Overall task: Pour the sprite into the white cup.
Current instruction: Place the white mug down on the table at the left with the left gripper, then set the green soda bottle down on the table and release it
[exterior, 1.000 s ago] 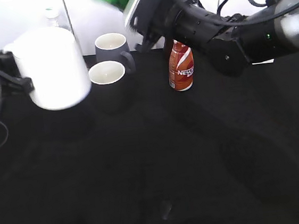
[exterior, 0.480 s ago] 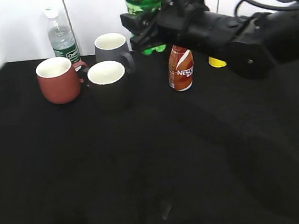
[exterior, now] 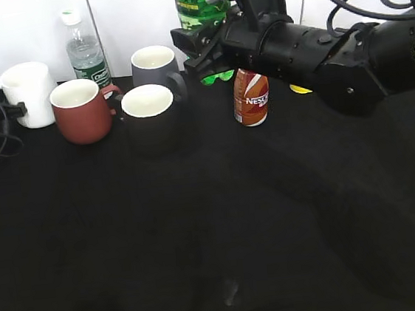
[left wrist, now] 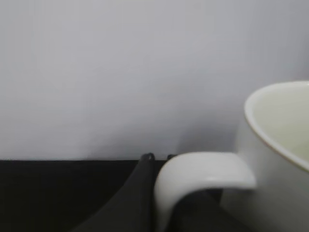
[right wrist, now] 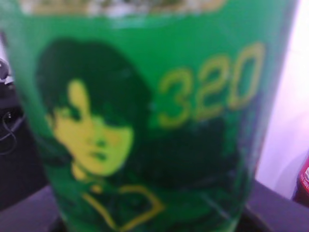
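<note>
The sprite (exterior: 197, 0) is a green bottle held upright at the back of the table, its base (exterior: 218, 75) well above the cloth. My right gripper (exterior: 204, 48) is shut on its lower body; the label fills the right wrist view (right wrist: 154, 121). The white cup (exterior: 31, 92) stands at the far left of the table. My left gripper (exterior: 8, 109) is at its handle. In the left wrist view the handle (left wrist: 203, 171) sits between the dark fingers (left wrist: 137, 193) and the cup's rim (left wrist: 270, 96) is at the right. The cup looks empty.
A red mug (exterior: 80, 111), a black mug with white inside (exterior: 151, 117) and a grey mug (exterior: 155, 64) stand between the cup and the sprite. A water bottle (exterior: 85, 49) is behind them. A brown Nescafe bottle (exterior: 251, 95) stands under my right arm, with a yellow object (exterior: 301, 88) behind it.
The white cup, held up close to the camera a second ago, now stands on the table at the far left. The sprite has gone from tilted to upright and moved down.
</note>
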Controlling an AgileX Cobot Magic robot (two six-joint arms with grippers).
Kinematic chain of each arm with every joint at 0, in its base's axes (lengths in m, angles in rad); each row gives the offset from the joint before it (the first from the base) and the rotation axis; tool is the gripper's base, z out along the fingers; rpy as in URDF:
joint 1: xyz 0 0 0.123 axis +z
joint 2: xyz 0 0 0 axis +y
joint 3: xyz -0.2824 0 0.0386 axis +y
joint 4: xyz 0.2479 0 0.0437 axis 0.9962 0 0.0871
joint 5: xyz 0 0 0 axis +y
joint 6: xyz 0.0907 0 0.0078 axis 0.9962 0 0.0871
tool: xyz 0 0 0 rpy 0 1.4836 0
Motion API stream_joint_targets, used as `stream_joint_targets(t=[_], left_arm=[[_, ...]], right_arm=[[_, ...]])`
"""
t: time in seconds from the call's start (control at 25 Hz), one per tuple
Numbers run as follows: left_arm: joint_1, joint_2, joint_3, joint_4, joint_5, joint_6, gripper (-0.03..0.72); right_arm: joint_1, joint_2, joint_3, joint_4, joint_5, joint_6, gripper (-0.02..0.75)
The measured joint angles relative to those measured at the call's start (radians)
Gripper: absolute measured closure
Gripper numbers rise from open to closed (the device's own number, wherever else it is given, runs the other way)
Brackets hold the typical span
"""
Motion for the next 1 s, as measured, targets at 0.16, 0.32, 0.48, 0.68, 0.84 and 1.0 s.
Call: stream_joint_targets(t=[0.16,0.32,0.48,0.68,0.84,1.0], left_arm=[[0.0,0.0,0.027,-0.001,-0.028,-0.013,0.421],[0.0,-0.071,0.187,-0.005,-0.123,-0.015,0.388],[0.0,-0.247,0.478,-0.018,-0.221,-0.002,0.388],[0.0,-0.564,0.763,-0.015,-0.235,0.001,0.388],[-0.092,-0.706,0.804,0.001,-0.091,0.001,0.388],[-0.237,-0.759,0.804,0.005,0.063,0.001,0.388]], right_arm=[[0.0,0.0,0.0,0.0,0.002,0.0,0.33],[0.0,0.0,0.0,0.0,0.003,0.0,0.333],[0.0,0.0,0.0,0.0,0.003,0.0,0.333],[-0.11,-0.163,0.05,0.004,0.141,0.043,0.333],[-0.37,-0.298,0.271,0.016,0.103,0.048,0.335],[-0.477,-0.112,0.347,0.094,-0.132,0.002,0.335]])
